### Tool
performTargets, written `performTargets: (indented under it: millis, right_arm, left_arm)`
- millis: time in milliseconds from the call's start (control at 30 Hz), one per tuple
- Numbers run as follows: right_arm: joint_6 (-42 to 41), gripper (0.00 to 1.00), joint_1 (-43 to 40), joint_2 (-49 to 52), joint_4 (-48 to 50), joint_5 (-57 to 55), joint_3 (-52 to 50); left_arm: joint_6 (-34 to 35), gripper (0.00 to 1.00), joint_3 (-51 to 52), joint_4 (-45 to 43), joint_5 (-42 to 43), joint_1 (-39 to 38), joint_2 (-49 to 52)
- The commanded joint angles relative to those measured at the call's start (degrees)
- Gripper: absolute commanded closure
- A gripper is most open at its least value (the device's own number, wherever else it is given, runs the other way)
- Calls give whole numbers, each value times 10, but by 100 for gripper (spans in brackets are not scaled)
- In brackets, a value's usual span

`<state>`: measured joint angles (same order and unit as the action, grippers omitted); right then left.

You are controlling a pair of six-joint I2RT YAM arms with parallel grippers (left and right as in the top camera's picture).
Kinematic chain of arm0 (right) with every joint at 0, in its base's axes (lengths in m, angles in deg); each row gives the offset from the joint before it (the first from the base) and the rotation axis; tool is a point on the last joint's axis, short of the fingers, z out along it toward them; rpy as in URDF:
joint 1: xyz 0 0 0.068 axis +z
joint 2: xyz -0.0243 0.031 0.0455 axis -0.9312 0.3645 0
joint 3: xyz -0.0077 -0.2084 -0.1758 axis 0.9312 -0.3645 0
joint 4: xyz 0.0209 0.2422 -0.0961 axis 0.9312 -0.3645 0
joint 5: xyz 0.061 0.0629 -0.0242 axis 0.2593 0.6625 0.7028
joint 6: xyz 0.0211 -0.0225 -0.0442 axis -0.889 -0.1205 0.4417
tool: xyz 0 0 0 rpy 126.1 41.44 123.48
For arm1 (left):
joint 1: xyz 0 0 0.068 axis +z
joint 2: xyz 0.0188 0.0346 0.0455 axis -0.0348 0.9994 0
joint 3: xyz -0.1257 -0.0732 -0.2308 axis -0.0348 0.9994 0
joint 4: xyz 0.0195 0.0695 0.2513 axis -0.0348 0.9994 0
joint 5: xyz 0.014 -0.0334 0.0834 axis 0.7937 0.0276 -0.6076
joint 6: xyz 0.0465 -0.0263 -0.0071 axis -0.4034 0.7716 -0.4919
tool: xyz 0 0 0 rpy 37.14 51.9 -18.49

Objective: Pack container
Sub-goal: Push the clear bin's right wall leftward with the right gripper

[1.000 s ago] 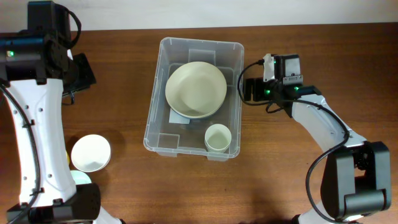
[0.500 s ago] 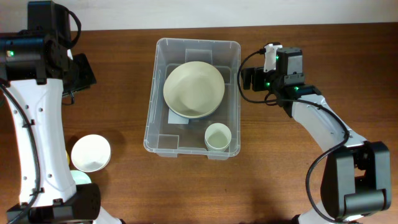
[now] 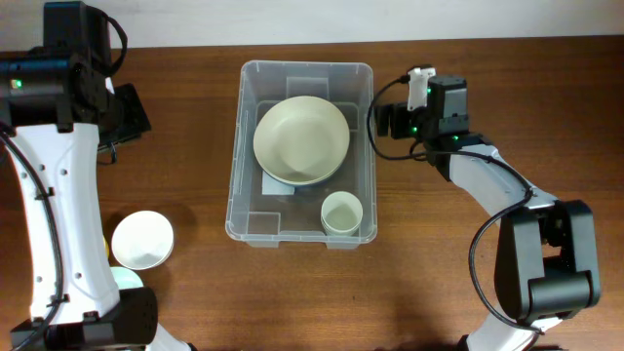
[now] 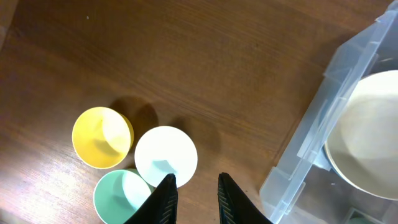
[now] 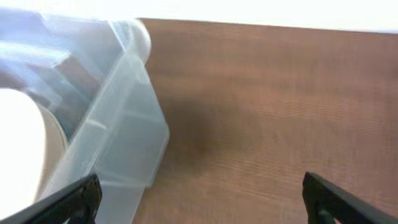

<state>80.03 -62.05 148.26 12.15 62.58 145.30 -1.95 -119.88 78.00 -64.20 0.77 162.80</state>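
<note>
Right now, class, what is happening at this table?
Two robot arms are packing a clear container, which already holds a cream bowl and a small cup. The right hand is open beside its wall, empty. The left hand is empty; a yellow cup, a white cup and a green cup wait on the table.

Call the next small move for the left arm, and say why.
Probably lower the left gripper toward the white bowl just ahead of its fingertips. The gripper is open and empty, and that bowl, the yellow bowl and the teal bowl sit outside the container.
</note>
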Motion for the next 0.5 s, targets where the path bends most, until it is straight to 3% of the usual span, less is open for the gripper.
performTargets:
  millis: [0,300,467]
  right_arm:
    - [22,1,4,1,14,56,2]
    - [37,1,4,1,14,75,2]
    - [34,1,-10,-9,5,-12,3]
  left_arm:
    - [-1,76,2,0,-2,1,-6]
    - [-1,76,2,-2,-2,1,-6]
    - [-2,73,2,0,-3,1,-6]
